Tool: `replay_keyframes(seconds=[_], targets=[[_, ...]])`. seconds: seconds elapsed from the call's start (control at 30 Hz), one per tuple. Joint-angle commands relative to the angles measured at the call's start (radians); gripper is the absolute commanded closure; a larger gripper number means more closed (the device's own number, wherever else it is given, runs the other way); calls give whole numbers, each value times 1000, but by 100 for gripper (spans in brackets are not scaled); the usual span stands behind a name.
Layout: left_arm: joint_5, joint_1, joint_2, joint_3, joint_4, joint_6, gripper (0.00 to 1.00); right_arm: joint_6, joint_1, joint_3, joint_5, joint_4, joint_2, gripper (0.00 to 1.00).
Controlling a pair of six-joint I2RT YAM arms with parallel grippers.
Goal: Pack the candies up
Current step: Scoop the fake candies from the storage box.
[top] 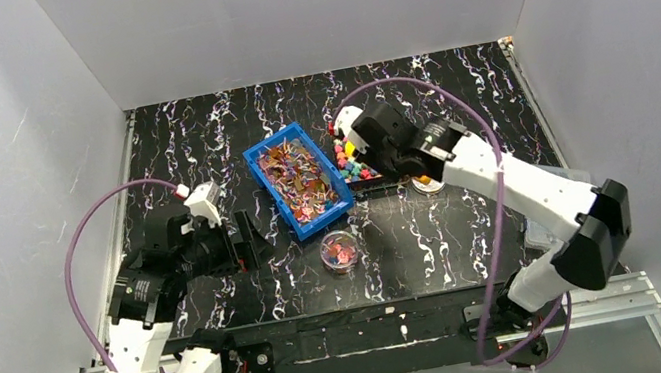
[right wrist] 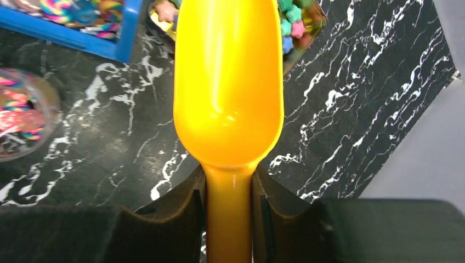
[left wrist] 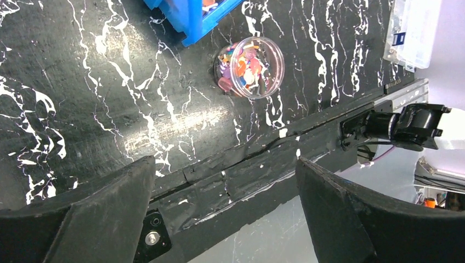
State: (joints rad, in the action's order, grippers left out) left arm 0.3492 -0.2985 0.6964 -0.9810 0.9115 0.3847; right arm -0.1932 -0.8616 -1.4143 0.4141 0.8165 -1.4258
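Observation:
The candies (top: 349,162) are small knobbly sweets in pink, green, blue and yellow, lying in a dark tray just right of the blue bin; in the right wrist view the candies (right wrist: 293,23) show at the top edge. My right gripper (top: 357,139) hovers over that tray, shut on the handle of a yellow scoop (right wrist: 228,82), whose empty bowl points at the tray. A round clear tub (top: 339,251) with colourful sweets stands in front of the bin. My left gripper (top: 252,240) stands open and empty to the tub's left, above the table's near edge (left wrist: 225,181).
A blue bin (top: 298,177) full of wrapped sweets sits mid-table; its corner (left wrist: 192,16) shows in the left wrist view. A round silvery lid (top: 427,183) lies under the right arm. A clear plastic box (left wrist: 414,27) rests by the right arm's base.

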Motion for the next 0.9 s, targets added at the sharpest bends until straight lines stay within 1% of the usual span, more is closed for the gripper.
replay_keyframes(seconds=[0.0,0.1,0.2,0.33,0.53,0.67,0.87], targets=[[-15,1,-28,50,-44,-12,2,-84,79,-111,-25,102,-90,99],[-10,2,-57,87,-75,0,2,-108,124,-182,-13,188,-191,99],[12,2,-71,103,-110,0,2,-138,149,-200,6,205,-239,99],[43,1,-54,105,-140,-17,2,-165,172,-225,4,243,-293,99],[59,2,-41,140,-204,-21,2,-167,185,-269,8,298,-378,99],[69,1,-55,180,-237,-8,2,-167,189,-306,46,326,-432,99],[71,1,-87,187,-238,-9,2,-158,194,-374,71,353,-493,99]])
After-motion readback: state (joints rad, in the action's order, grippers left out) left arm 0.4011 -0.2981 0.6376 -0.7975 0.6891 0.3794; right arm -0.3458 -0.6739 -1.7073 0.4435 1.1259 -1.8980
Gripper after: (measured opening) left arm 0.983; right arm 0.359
